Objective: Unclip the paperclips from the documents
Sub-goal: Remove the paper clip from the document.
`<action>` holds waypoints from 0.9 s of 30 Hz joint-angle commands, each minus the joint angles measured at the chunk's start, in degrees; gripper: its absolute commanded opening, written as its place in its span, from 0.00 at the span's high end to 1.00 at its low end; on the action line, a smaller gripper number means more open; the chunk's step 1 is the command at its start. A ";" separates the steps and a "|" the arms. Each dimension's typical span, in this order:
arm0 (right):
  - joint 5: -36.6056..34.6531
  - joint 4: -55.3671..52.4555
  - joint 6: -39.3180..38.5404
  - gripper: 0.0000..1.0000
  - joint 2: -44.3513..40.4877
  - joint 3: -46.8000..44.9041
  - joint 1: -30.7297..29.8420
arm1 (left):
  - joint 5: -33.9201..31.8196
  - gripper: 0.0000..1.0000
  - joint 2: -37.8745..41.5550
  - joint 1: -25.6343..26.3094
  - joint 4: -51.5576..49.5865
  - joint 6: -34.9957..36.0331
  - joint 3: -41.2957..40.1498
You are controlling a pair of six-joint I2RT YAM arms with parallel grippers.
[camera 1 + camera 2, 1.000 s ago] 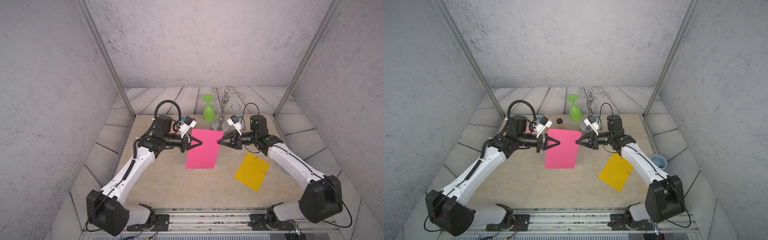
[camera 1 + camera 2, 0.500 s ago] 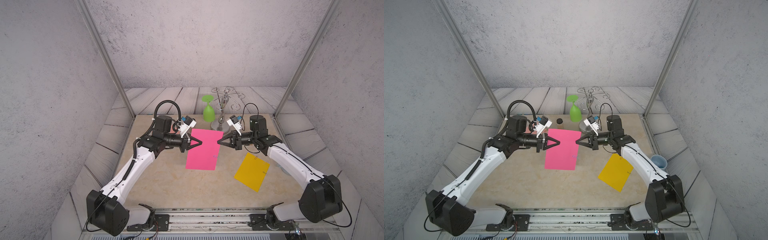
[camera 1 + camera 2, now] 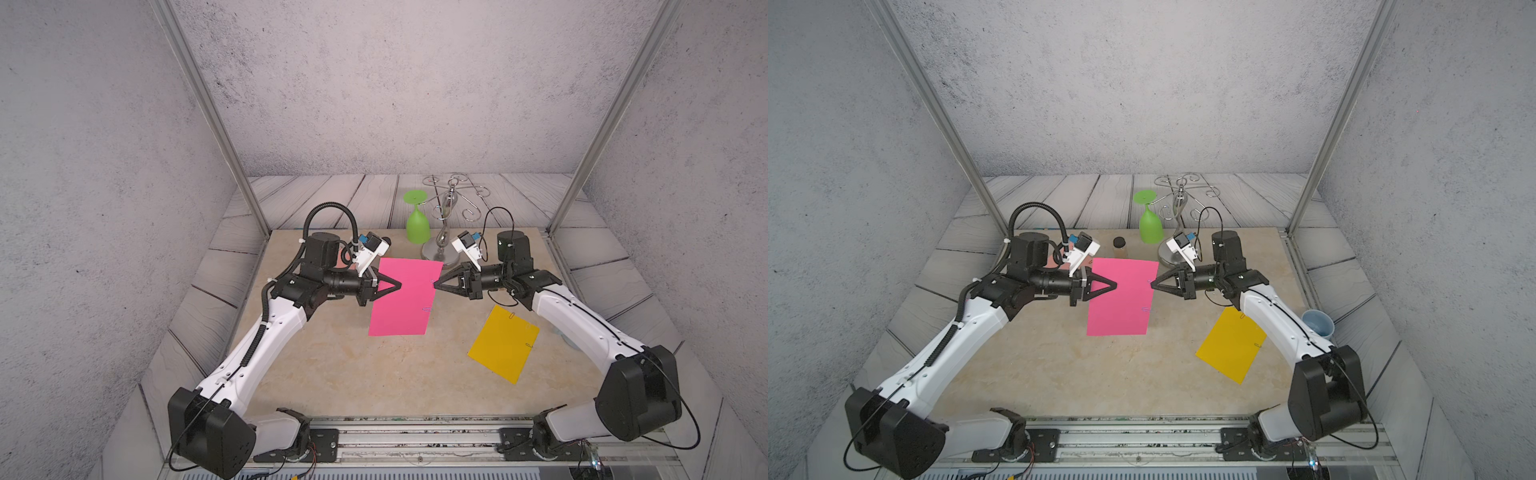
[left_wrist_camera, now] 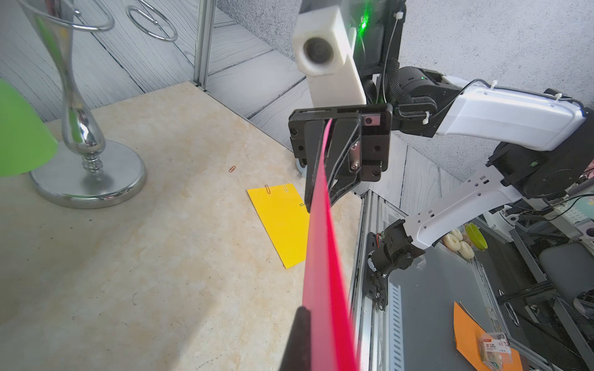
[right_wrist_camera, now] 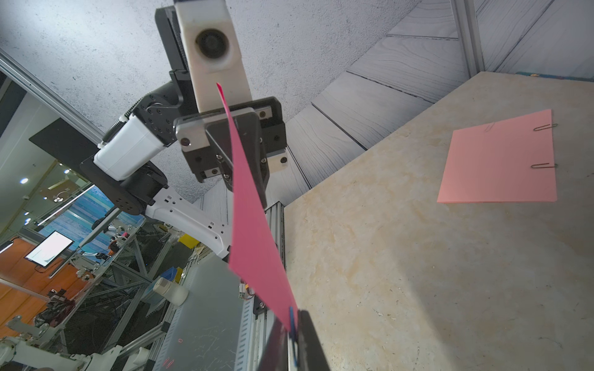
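Left claw [image 3: 399,285] clamps one edge of the floppy sheet [image 3: 403,309]. Right claw [image 3: 434,283] pinches its tiny, likely slippery clip [image 5: 292,321] opposite.

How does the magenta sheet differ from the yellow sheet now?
The magenta sheet is held off the table, the left tool pinching one edge and the right tool a blue paperclip on the opposite edge; the yellow sheet lies flat, untouched. Magenta sits square to the table front; yellow is skewed. Both carry paperclips on their edges.
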State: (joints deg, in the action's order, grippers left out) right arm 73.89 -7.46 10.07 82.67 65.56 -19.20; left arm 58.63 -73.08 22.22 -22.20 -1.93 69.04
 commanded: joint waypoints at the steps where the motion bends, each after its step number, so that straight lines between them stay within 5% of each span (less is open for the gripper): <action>1: 1.35 0.70 0.77 0.90 1.00 0.71 0.14 | 0.32 1.00 1.35 -0.51 1.61 0.49 -0.70; 10: 1.25 0.52 0.66 0.94 0.63 0.62 0.16 | -0.08 1.00 1.87 -0.51 0.79 1.28 -1.18; 17: 1.87 3.41 3.60 0.79 1.26 0.93 0.17 | 0.96 1.00 2.18 -0.49 0.95 0.97 -1.40; 27: 1.61 3.66 3.70 0.94 1.00 0.62 0.13 | 0.48 1.00 2.67 -0.52 0.87 1.06 -1.96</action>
State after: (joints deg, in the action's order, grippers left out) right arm 74.78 -4.36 13.72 82.83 65.58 -19.20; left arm 58.37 -71.64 22.17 -21.56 -1.52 67.83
